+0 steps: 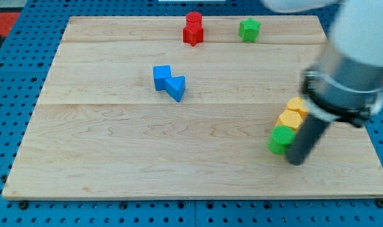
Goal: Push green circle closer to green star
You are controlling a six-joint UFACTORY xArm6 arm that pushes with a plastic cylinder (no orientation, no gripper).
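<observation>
The green circle (281,139) sits at the view's lower right on the wooden board (115,145). The green star (248,29) is near the view's top, right of centre, far from the circle. My tip (296,160) rests on the board just right of and slightly below the green circle, touching or nearly touching its side. The arm's body rises above it to the view's upper right and hides part of the board.
Two yellow blocks (293,115) lie stacked diagonally just above the green circle, touching it. A red circle (194,19) and red star (192,34) sit at the top centre. Two blue blocks (169,82) lie left of centre.
</observation>
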